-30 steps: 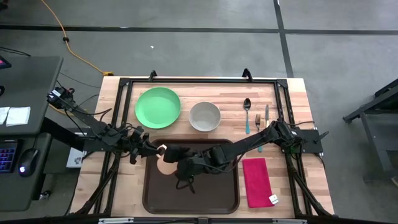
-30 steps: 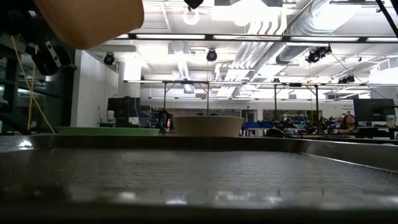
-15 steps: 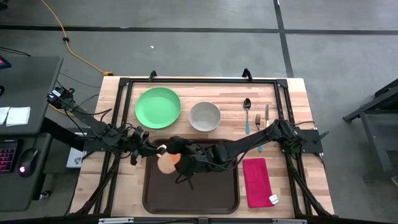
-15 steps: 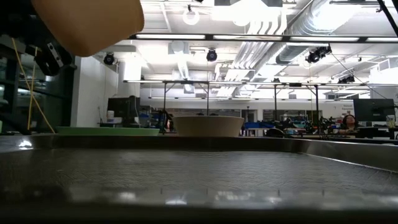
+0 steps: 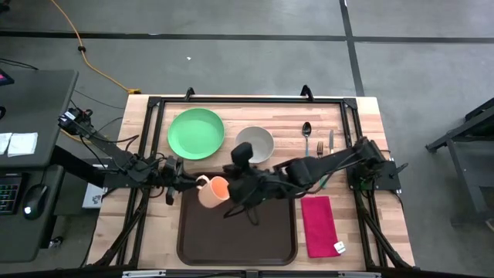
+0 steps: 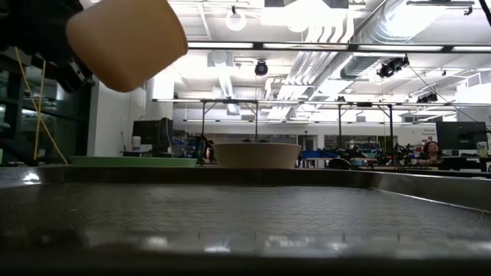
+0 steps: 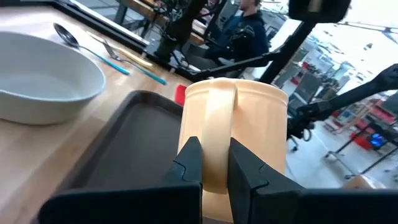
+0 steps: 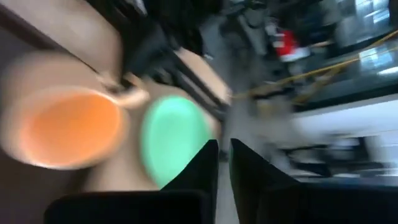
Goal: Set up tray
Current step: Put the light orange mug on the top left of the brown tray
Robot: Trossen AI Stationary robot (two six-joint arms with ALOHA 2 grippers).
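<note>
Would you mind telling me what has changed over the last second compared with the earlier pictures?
The right gripper has pulled back from over the tray toward the bowl. The left gripper has kept its hold on the cup's handle, and the cup now tilts to one side above the tray. The plate, cutlery and napkin have not moved.

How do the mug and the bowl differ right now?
The mug is peach with an orange inside; the bowl is pale grey-white. The mug is held aloft by its handle in the left hand, tilted above the tray; the bowl sits upright on the table. Both are empty.
</note>
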